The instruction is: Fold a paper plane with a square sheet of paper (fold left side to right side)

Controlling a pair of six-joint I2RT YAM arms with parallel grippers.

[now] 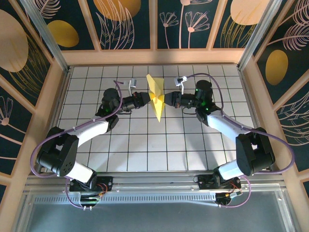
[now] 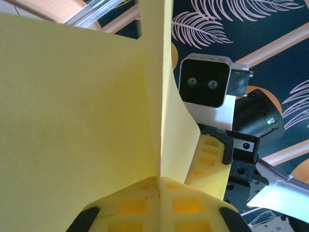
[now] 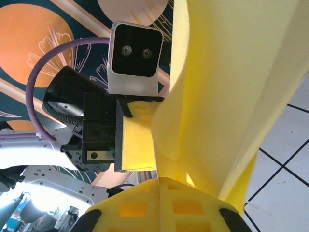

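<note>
Above table, toward middle of far edge: paper hung aloft, left claw and right claw each clamped on it from opposite sides (nearly nose to nose). Risk: pulling apart might tear it; slack pinch might drop it.

Top view, lower left: base of the left arm, elbow bent, forearm angled up and right toward frame centre. Lower right: base of the right arm, mirrored, forearm angled up and left. Upper centre: left gripper and right gripper, nearly tip to tip, wrists roughly level with each other. Wrist views, bottom edge: jaws of each gripper pressed together on the yellow paper, with the opposite gripper facing, close beside.
</note>
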